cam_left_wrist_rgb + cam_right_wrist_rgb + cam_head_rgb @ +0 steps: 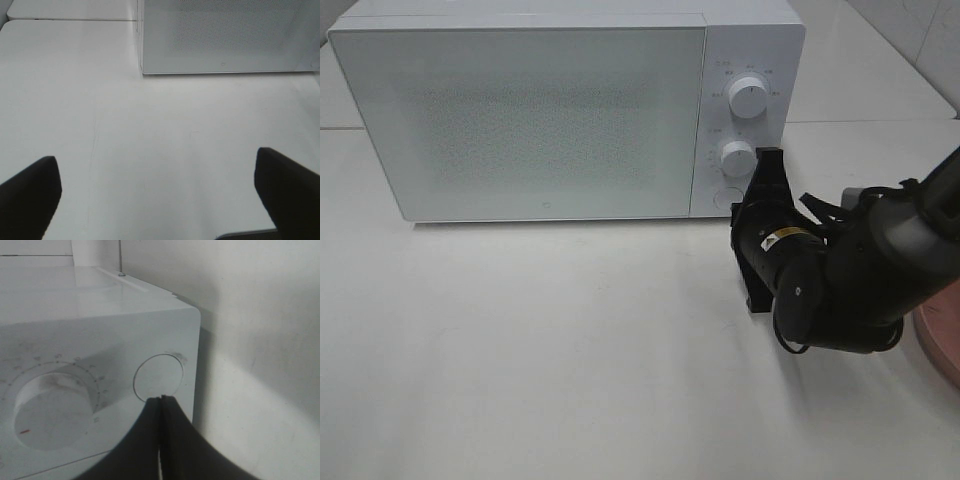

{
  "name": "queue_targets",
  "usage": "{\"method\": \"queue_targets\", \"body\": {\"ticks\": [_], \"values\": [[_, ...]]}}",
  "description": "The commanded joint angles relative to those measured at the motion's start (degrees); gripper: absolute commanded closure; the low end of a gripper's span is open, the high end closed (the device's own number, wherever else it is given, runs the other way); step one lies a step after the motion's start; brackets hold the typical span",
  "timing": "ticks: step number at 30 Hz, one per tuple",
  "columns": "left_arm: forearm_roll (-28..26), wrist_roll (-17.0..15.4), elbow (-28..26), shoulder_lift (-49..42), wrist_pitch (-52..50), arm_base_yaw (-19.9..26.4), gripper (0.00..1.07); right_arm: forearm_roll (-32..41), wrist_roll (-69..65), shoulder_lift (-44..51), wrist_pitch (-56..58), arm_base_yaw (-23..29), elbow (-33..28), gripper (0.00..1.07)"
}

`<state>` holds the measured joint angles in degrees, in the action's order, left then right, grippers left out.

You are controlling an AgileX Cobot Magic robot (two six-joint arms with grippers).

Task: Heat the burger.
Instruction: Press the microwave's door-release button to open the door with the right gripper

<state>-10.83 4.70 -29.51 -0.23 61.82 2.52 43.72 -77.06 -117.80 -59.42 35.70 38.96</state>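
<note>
The burger is out of view. The white microwave (pixel 520 110) stands at the back of the table with its door closed. My right gripper (pixel 761 172) is shut with nothing in it. In the right wrist view its closed tips (pixel 160 399) sit at the lower rim of the round door button (pixel 159 376), beside the lower dial (pixel 52 402). My left gripper (pixel 160 195) is open and empty above bare table, facing the microwave's front (pixel 225 35). It does not show in the high view.
A pink round plate (pixel 942 335) shows at the right edge of the table, partly behind my right arm. The microwave has two dials, upper (pixel 749 98) and lower (pixel 736 157). White table (pixel 540 350) stretches in front.
</note>
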Motion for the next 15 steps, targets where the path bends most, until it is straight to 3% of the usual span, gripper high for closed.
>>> {"method": "queue_targets", "body": {"ticks": [1,15], "values": [[-0.3,-0.2,0.0,-1.3,-0.5,0.2,0.09,0.9,0.6,-1.3,1.3,-0.3,2.4,1.07],[-0.3,-0.2,0.0,-1.3,-0.5,0.2,0.09,4.3,2.6,-5.1,2.1,-0.3,7.5,1.07]]}}
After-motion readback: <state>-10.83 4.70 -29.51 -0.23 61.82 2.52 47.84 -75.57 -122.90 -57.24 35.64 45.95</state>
